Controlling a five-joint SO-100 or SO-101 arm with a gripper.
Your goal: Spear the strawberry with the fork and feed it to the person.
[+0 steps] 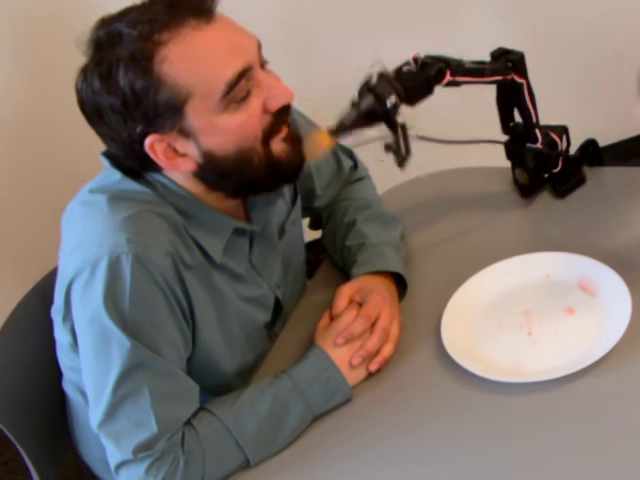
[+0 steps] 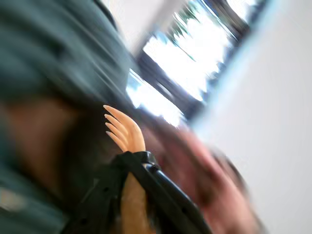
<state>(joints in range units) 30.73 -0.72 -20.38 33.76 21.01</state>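
From my station, the fixed view showed the arm (image 1: pixel 500 90) raised up from its base and bent at the elbow at the far edge of the table (image 1: pixel 450 420), reaching left toward the person (image 1: pixel 200 250). The gripper (image 1: pixel 385 120) was motion-blurred, but its jaws were closed on the fork's handle. The fork (image 1: pixel 320 140) pointed at his bearded mouth — its pale orange head just beside his lips. In the wrist view the fork (image 2: pixel 126 130) had bare tines, with a blurred face behind it. I saw no strawberry on the tines in either view. His clasped hands (image 1: pixel 358 325) rested on the table, near the white plate (image 1: pixel 470 330), which carried only faint pink smears (image 1: pixel 560 305).
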